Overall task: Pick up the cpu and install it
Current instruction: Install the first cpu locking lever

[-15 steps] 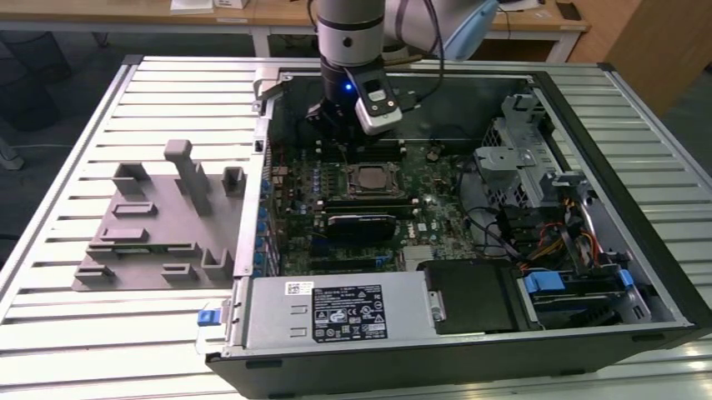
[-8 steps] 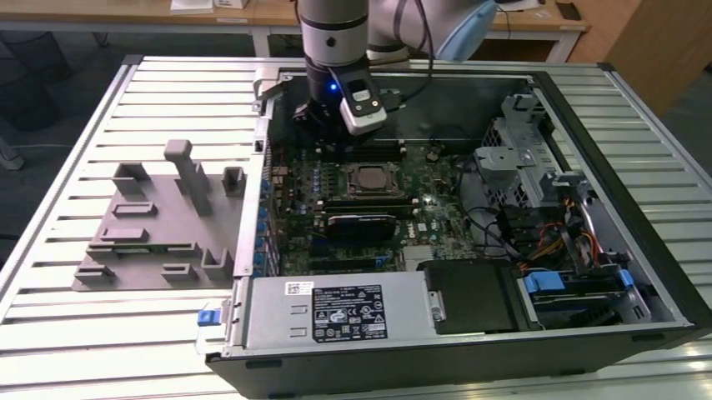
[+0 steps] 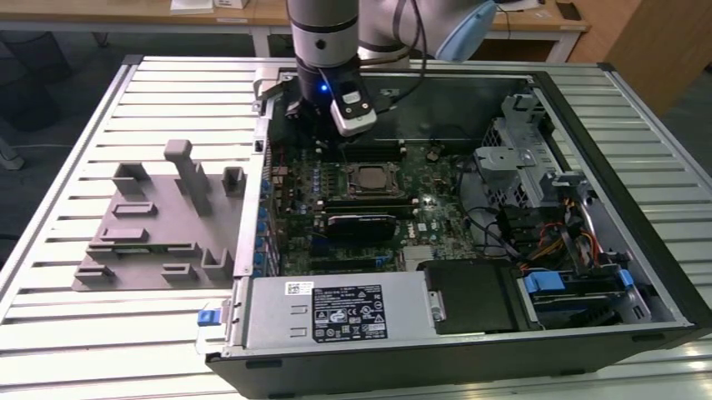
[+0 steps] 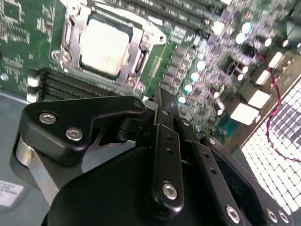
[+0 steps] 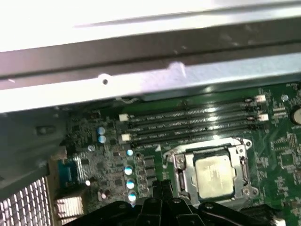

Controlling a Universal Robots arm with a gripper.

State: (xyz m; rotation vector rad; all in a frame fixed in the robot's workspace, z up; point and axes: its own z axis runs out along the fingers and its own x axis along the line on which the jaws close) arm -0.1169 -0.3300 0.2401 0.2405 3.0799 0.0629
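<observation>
The cpu (image 3: 368, 179) lies flat in the motherboard socket inside the open computer case (image 3: 579, 108), its silver-grey top facing up. In both wrist views the cpu (image 4: 104, 47) (image 5: 214, 176) sits inside the socket's metal frame (image 4: 70, 28). My gripper (image 3: 335, 138) hangs above the board, beside the socket and toward the case's back wall, apart from the chip. Its black fingers (image 4: 165, 123) meet at the tips, shut, with nothing between them. The gripper (image 5: 162, 185) points down at the board next to the socket's corner.
Empty memory slots (image 5: 193, 123) run between the socket and the case's back wall (image 5: 141, 84). A grey fixture with blocks (image 3: 150, 221) lies on the slatted table at the exterior view's left. A power supply (image 3: 333, 312), drive cage (image 3: 518, 158) and cables (image 3: 545, 237) fill the case's near and right sides.
</observation>
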